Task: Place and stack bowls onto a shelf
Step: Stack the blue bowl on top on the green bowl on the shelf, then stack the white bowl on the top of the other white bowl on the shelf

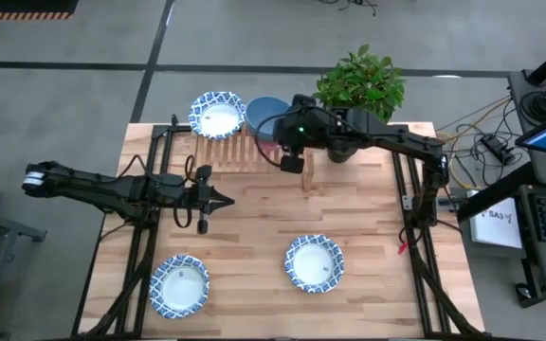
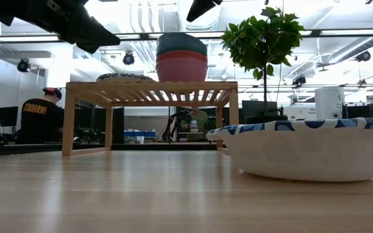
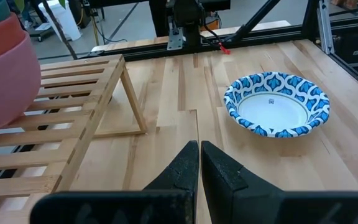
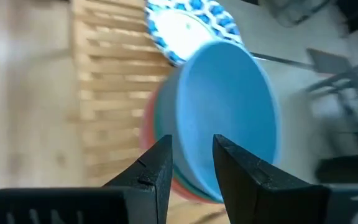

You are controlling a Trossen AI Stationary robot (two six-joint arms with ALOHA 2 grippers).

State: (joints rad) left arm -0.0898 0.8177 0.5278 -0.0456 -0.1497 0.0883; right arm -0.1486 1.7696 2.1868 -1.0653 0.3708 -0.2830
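A low wooden shelf [image 1: 240, 144] stands at the table's far side. On its slatted top rest a blue-and-white patterned bowl [image 1: 216, 115] and a stack of plain bowls [image 1: 262, 116] with the blue one on top; the low view shows the stack [image 2: 181, 58] as green, red and pink. Two more patterned bowls [image 1: 180, 285] [image 1: 314, 262] sit on the table's near half. My right gripper [image 4: 191, 149] hovers open just on the near side of the stack, with the blue bowl [image 4: 229, 112] beyond its fingers. My left gripper [image 1: 224, 200] is shut over the table's middle, touching nothing.
A potted plant [image 1: 358, 90] in a dark pot stands right of the shelf, under my right arm. The shelf's right leg [image 3: 132, 106] and the near-right patterned bowl [image 3: 277, 104] lie ahead of my left gripper. Bare wood shows between the two near bowls [image 1: 245, 237].
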